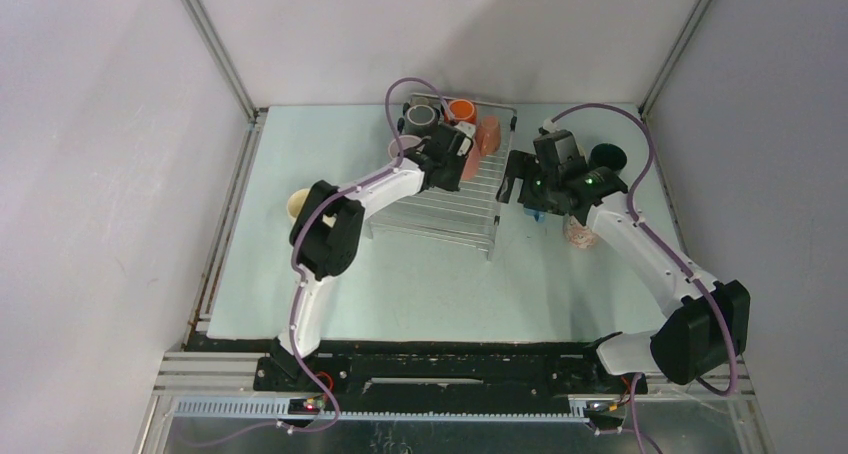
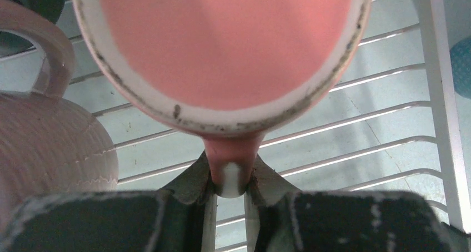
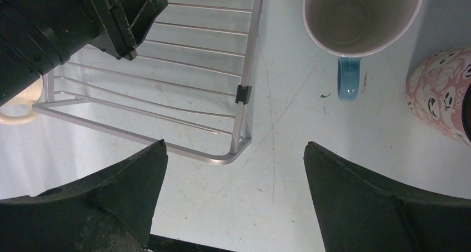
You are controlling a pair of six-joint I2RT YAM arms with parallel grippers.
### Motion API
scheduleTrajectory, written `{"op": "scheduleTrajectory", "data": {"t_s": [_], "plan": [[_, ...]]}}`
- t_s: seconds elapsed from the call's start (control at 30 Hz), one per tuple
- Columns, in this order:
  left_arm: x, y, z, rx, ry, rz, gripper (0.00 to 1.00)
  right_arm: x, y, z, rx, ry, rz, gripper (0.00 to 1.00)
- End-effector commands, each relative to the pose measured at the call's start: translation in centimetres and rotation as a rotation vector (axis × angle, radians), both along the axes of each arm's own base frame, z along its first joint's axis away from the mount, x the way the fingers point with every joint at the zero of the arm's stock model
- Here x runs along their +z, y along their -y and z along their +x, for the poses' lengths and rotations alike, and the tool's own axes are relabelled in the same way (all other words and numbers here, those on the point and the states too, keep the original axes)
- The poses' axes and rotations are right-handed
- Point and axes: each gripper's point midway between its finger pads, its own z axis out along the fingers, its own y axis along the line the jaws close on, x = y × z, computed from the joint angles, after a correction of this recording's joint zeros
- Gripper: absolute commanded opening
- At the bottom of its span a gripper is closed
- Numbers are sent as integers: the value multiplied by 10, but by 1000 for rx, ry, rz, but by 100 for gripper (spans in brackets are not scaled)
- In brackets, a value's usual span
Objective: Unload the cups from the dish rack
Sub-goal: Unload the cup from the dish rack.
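So we see cups [image 3: 361, 8] on the table [image 1: 450, 284], more in the dish rack [image 1: 440, 214]; our left gripper [image 2: 229, 177] pinches the handle of the pink cup [image 2: 222, 46], and our right gripper [image 3: 234, 145] gapes.

The rack's [image 1: 440, 209] near half is bare wire, open from above. Its far end is crowded: grey cup [image 1: 420, 114], orange cup [image 1: 461, 109] and pink cup [image 1: 488, 134] stand close, the left gripper [image 2: 229, 177] among them and a ribbed cup [image 2: 50, 152] tight on its left. Right of the rack a bare strip of bench [image 3: 277, 96] lies under the right gripper [image 3: 234, 145] – hemmed by the blue-handled cup [image 3: 361, 19] and patterned cup [image 3: 439, 94]. Left of the rack, wide bare bench around the cream cup [image 1: 298, 204]
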Motion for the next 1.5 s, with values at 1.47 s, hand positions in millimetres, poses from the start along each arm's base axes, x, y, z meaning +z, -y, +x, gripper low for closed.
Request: {"op": "scheduleTrajectory", "data": {"t_s": [1.47], "plan": [[277,57,-121,-251,117,-804,0,139,-21,28,141,396,809,100]]}}
